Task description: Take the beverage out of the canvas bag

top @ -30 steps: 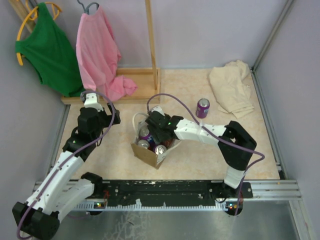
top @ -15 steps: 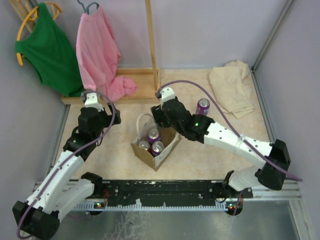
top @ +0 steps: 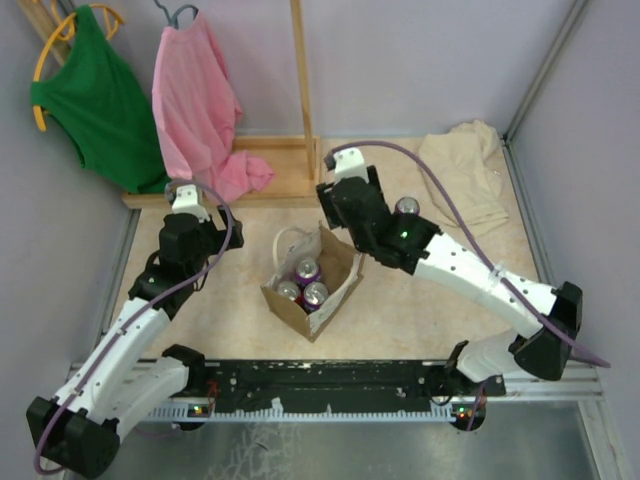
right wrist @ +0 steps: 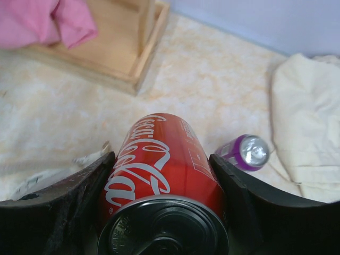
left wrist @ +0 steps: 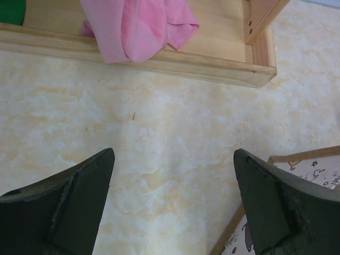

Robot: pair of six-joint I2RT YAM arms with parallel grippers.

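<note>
Past the bag's (top: 288,308) far end, above the table (top: 230,322), my right claw (right wrist: 162,159) is clamped on a red cola can (right wrist: 159,186), a finger pressed to each side. Three cans (top: 303,270) sit in the bag. A purple can (right wrist: 245,151) stands beyond. My left claw (left wrist: 172,180) gapes wide, empty, beside the bag.

pale marbled table (top: 215,300) holding a bag (top: 292,312) at centre, a purple can (top: 408,207), a beige cloth (top: 460,175) and a wooden rack base (top: 275,165).
</note>
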